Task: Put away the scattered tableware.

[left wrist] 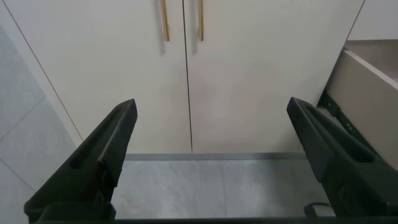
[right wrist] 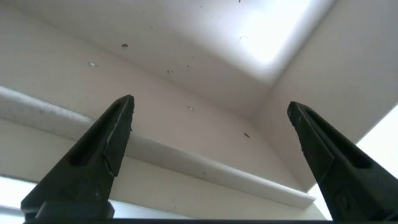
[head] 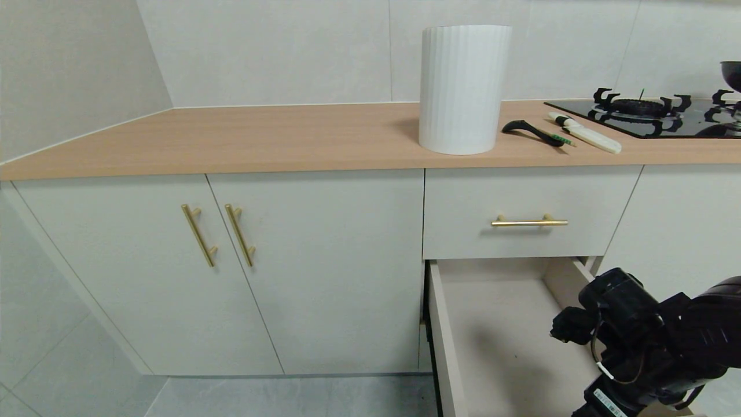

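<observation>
On the wooden counter lie a black-handled utensil (head: 531,131), a thin green-tipped stick (head: 559,138) and a white-handled tool (head: 586,133), right of a tall white ribbed container (head: 463,90). Below them a lower drawer (head: 503,324) stands pulled out with a bare bottom. My right arm (head: 631,330) hangs over the drawer's front right part. My right gripper (right wrist: 209,104) is open and empty, facing the drawer's inside corner (right wrist: 261,81). Low down, my left gripper (left wrist: 211,102) is open and empty, facing the white cabinet doors (left wrist: 186,74).
A black gas hob (head: 648,116) sits at the counter's far right. A closed drawer with a gold handle (head: 529,222) is right above the open one. The double doors carry gold handles (head: 219,234). The open drawer's side (left wrist: 367,81) juts out over grey floor tiles (left wrist: 205,186).
</observation>
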### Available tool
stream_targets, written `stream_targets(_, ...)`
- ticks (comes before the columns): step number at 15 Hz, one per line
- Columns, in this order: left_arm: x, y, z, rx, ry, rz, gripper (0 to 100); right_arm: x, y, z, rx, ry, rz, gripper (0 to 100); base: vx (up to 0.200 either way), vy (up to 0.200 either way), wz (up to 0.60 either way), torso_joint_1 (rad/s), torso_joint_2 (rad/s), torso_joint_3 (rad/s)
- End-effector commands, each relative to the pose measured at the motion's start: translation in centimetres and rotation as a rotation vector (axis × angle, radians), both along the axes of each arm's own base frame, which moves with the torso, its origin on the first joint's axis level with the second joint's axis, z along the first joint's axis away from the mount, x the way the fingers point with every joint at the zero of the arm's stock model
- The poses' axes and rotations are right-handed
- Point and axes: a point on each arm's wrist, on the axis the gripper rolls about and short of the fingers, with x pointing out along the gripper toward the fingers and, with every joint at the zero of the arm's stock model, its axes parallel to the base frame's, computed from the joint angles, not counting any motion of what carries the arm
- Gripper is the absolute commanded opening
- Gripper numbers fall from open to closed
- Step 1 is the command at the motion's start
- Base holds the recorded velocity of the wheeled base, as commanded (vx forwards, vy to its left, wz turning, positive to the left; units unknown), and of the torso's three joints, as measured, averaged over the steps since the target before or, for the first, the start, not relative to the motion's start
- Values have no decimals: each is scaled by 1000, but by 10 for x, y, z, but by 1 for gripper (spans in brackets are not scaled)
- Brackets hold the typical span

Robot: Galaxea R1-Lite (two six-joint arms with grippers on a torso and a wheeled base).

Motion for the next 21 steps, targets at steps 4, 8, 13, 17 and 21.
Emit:
stream_targets(4,0,0,0,0,1,0,100,11,4,14,52,-65,-66,100,0,0,0,0,0,0)
stream_targets(8,0,0,0,0,1,0,100,30,8,51,253,-342,-237,100,0,0,0,0,0,0)
stream_targets(13,0,0,0,0,1,0,100,17,-7,91,351,-534,-263,100,0,0,0,0,0,0)
stream_targets(17,0,0,0,0,1,0,100,18,-8,99,393,-628,-259,100,0,0,0,0,0,0)
stream_targets(21,0,0,0,0,1,0,100,16,-8,102,404,-655,-257,100,0,0,0,0,0,0)
